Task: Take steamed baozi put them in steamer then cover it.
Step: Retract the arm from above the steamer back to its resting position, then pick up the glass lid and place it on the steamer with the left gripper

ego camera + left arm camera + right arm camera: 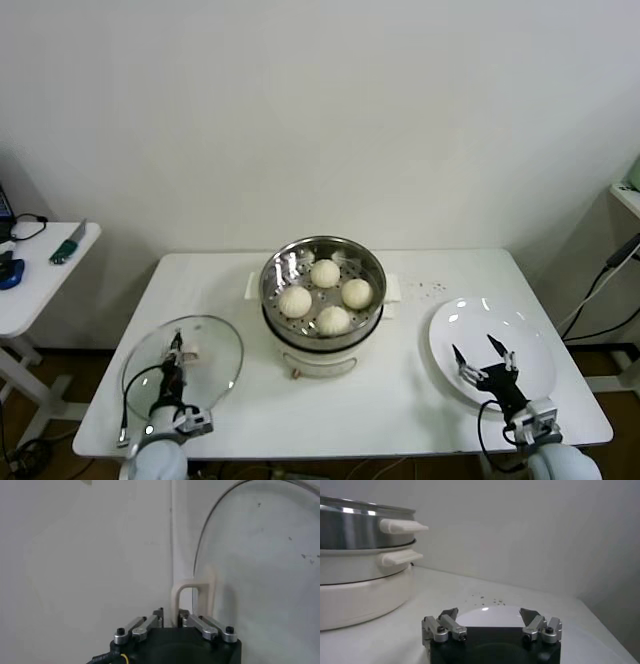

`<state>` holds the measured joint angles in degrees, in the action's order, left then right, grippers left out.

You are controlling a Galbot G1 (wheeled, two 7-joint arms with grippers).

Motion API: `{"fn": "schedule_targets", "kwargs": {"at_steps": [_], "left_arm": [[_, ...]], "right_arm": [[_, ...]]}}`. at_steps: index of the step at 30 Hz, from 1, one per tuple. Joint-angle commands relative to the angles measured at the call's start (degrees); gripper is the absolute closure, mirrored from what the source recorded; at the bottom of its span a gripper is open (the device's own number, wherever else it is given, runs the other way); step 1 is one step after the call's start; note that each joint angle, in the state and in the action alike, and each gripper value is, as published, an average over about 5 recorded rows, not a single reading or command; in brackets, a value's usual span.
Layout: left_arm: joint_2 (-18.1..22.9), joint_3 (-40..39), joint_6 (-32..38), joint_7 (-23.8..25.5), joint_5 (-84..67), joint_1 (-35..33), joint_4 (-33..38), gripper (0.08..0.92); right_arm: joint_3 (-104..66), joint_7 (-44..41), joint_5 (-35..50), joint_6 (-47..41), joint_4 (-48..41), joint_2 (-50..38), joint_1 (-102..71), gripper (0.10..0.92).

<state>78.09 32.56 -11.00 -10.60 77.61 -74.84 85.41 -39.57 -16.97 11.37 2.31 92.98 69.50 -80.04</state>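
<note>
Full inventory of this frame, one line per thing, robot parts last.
steamed baozi: four, cream-white, all inside the steamer.
steamer: one, shiny steel basket on a white pot base, table centre.
cover: one, clear glass with cream handle, on the table left of the steamer.
plate: one, white, table's right side, nothing on it.
table: one, white.
side tables: two, white, far left and far right, small items on the left one.
left tool: one, black and silver, closing around the cover's handle.
right tool: one, open, over the plate.
</note>
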Motion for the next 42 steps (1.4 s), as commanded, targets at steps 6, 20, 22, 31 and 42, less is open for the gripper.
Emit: {"fn": "schedule_targets", "kwargs": {"at_steps": [6, 20, 22, 31, 42], "left_arm": [[-2.0, -0.4, -1.4, -0.3, -2.4, -2.1, 6.4, 0.852], [-13.1, -1.0, -16.5, 4.6, -6.1, -11.3, 32.1, 0.852], [-15.1, -1.3, -18.2, 5.5, -6.7, -11.8, 34.6, 0.852], [-26.5, -8.3, -24.8, 10.3, -10.1, -8.2, 41.0, 0.852], [-30.4, -30.4, -30.8, 20.2, -6.0, 12.9, 38.3, 0.852]], "right_arm": [[0.0, -0.1, -0.8, 0.1, -0.5, -0.2, 0.9, 0.203], [1.5, 0.3, -1.1, -0.2, -1.3, -3.1, 2.4, 0.203], [2.0, 0.4, -1.2, -0.4, -1.5, -4.0, 2.8, 0.203], [4.8, 1.6, -1.8, -2.0, -2.4, -6.4, 6.0, 0.203], [6.8, 2.3, -3.4, -2.4, -4.9, -7.4, 8.5, 0.203]]}}
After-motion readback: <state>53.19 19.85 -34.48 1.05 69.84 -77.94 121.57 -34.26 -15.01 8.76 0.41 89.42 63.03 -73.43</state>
